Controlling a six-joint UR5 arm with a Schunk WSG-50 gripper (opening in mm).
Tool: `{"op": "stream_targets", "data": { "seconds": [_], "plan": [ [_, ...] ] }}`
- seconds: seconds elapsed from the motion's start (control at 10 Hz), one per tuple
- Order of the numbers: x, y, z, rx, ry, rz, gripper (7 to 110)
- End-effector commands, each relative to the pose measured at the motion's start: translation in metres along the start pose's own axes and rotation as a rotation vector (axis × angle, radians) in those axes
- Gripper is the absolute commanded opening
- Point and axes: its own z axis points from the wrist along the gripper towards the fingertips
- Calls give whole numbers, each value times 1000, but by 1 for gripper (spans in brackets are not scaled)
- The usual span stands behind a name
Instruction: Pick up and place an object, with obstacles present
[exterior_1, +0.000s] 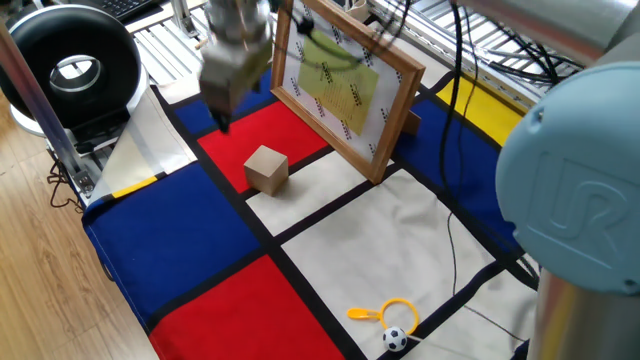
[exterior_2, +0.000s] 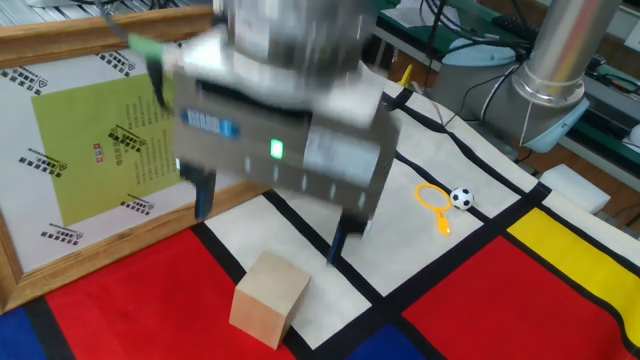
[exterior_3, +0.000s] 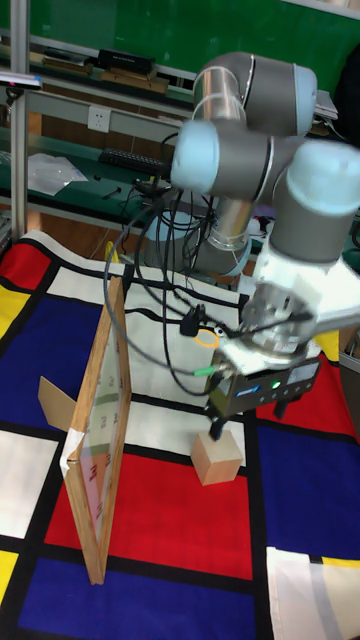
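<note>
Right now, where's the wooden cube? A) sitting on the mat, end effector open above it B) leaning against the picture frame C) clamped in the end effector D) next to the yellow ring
A: the wooden cube rests on the mat, untouched, with the end effector open above it and its fingers spread clear.

Robotics lab: metal shelving (exterior_3: 60, 85) with equipment, wall socket (exterior_3: 97, 118), loose cables (exterior_1: 470, 70), colour-block test mat (exterior_1: 200, 250).
</note>
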Motion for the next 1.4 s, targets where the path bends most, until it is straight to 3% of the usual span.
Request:
{"op": "stream_targets", "data": {
  "seconds": [0.0,0.1,0.4,0.5,0.7,0.8,0.9,1.0,1.1,1.3],
  "plan": [
    [-13,-27,-56,-4,-41,-10,88],
    [-11,-46,-63,-3,-36,-27,88],
    [-9,-72,-76,-21,-61,-7,88],
    [-9,-74,-76,-12,-65,-4,66],
    [-4,-82,-76,22,-47,25,66],
    [7,-93,-78,40,-23,58,66],
    [10,-87,-82,13,-35,122,44],
    [15,-76,-85,-10,-30,198,44],
    [31,-86,-86,48,5,222,7],
    [24,-91,-77,51,-57,216,7]
  ]
}}
